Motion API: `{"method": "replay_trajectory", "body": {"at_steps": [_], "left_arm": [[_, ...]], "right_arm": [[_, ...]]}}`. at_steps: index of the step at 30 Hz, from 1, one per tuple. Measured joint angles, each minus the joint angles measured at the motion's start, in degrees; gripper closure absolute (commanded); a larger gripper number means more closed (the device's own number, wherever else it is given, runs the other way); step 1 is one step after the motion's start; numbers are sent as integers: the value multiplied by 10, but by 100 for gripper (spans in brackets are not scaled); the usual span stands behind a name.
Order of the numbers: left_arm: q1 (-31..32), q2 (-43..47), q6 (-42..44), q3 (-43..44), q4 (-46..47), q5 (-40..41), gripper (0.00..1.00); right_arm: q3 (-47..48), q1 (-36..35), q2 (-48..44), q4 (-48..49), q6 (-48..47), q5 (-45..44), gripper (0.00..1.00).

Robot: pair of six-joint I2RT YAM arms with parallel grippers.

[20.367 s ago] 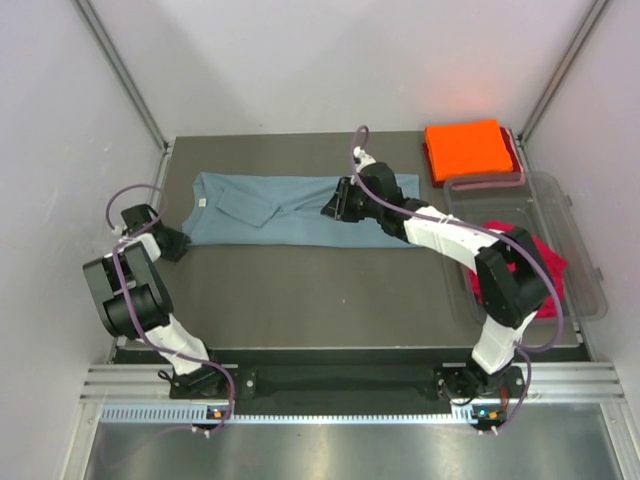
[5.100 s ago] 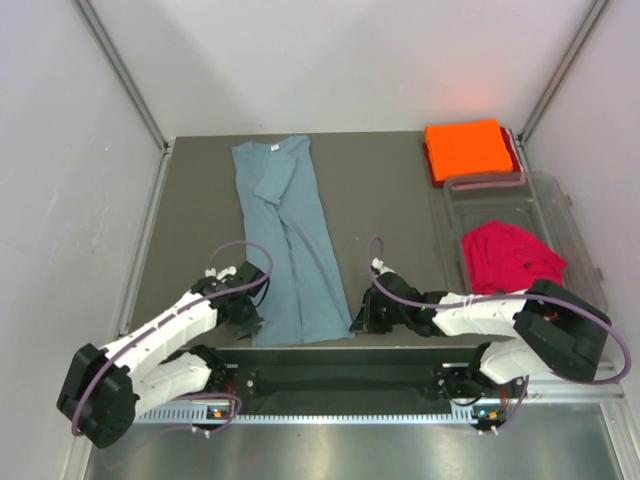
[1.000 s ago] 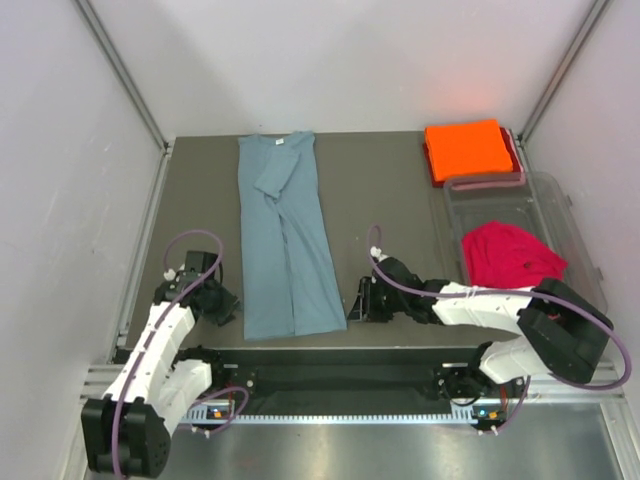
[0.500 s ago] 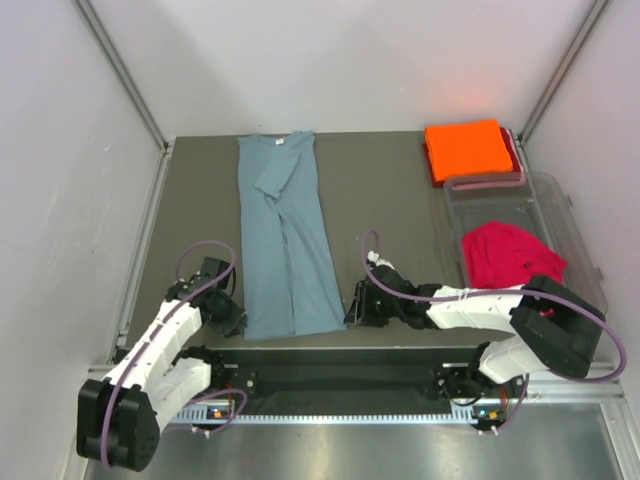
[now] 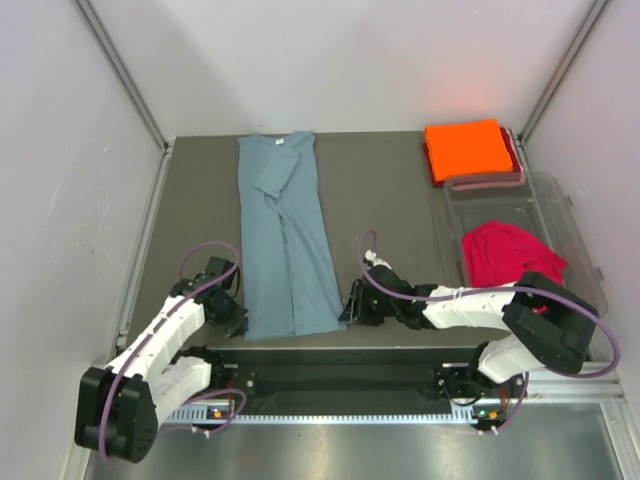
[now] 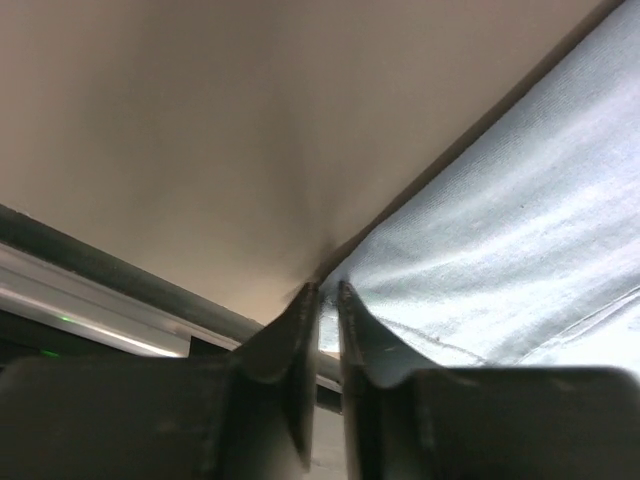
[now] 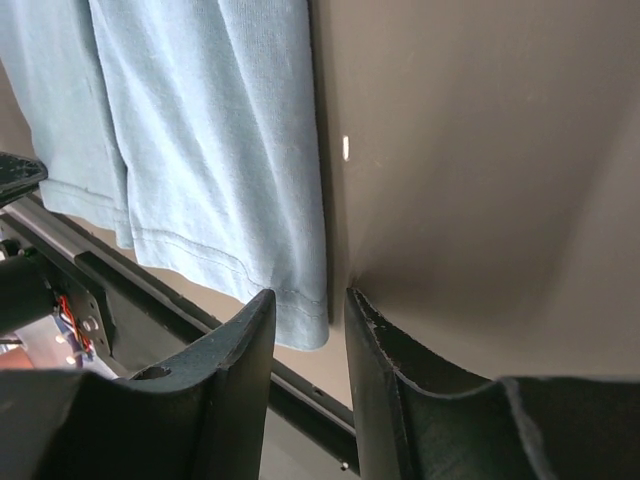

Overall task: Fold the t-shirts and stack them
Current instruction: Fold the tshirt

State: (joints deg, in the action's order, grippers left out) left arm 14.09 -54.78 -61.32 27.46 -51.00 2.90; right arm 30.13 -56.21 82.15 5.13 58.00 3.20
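Observation:
The grey-blue t-shirt [image 5: 285,245] lies flat as a long narrow strip running from the back of the table to its near edge. My left gripper [image 5: 237,323] is at the shirt's near left corner. In the left wrist view its jaws [image 6: 327,288] are pressed almost together on the cloth's corner [image 6: 500,230]. My right gripper [image 5: 347,313] is at the near right corner. It is open [image 7: 310,295], with the hem corner [image 7: 300,318] between its fingertips. The orange t-shirt [image 5: 465,148] lies folded at the back right. The crimson t-shirt [image 5: 510,255] is bunched in the tub.
A clear plastic tub [image 5: 585,262] stands along the right side. The table's near edge with a metal rail [image 5: 330,385] runs just below both grippers. Grey walls close in the left, back and right sides.
The shirt was turned from crosswise to lengthwise. In the last second my left gripper moved right onto its near left corner. My right gripper edged left to the near right corner.

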Motion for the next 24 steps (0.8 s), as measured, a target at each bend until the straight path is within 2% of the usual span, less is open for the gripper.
{"method": "replay_trajectory", "body": {"at_steps": [1, 3, 7, 10, 11, 14, 18, 24], "left_arm": [[0, 0, 0, -1, 2, 0, 87], [1, 0, -2, -7, 9, -1, 100], [2, 3, 0, -15, 17, -5, 100], [2, 14, 0, -18, 17, -5, 100], [2, 20, 0, -18, 17, -5, 100], [3, 37, 0, -18, 15, -4, 100], [3, 50, 7, -5, -2, 3, 100], [3, 50, 27, 60, -9, 16, 100]], "right_arm": [[0, 0, 1, 2, 2, 0, 65], [0, -2, 2, 4, 3, 0, 66], [0, -8, 6, 10, 8, 0, 68], [0, -12, 6, 7, 10, 0, 82], [0, -15, 6, 3, 10, -1, 90], [0, -18, 5, -12, 11, -4, 100], [1, -18, -9, -30, 12, -10, 100], [35, -18, -19, -71, 5, -12, 100]]}}
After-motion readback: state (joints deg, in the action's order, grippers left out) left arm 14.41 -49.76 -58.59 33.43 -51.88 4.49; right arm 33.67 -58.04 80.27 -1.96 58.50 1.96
